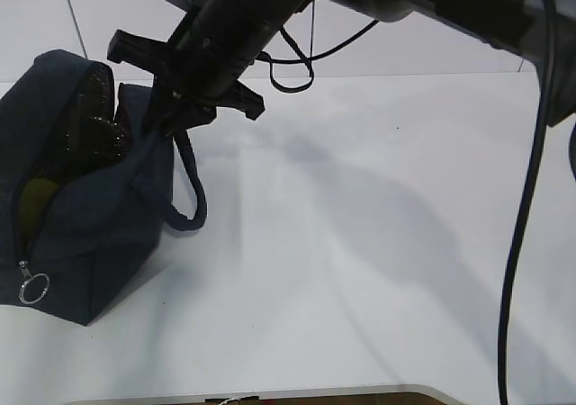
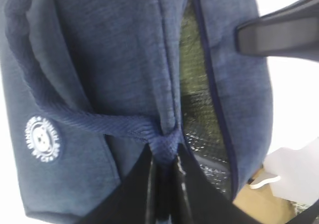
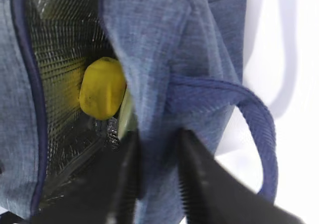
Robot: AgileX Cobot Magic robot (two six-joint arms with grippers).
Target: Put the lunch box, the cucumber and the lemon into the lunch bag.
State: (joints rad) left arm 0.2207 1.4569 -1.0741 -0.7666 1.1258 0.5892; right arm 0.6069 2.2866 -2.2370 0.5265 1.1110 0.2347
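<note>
The navy lunch bag stands at the table's left, its zipper open and the ring pull hanging low. The yellow lemon lies inside against the foil lining; it also shows dimly in the exterior view. A pale green edge beside the lemon may be the lunch box lid. I cannot make out the cucumber. My right gripper reaches across and is closing on the bag's near wall. My left gripper is shut on bunched fabric at a handle's base, near the white emblem.
The bag's near loop handle hangs free over the white table. The right arm's cable hangs at the right. The table's front edge is close. Brown and white things lie beyond the bag in the left wrist view.
</note>
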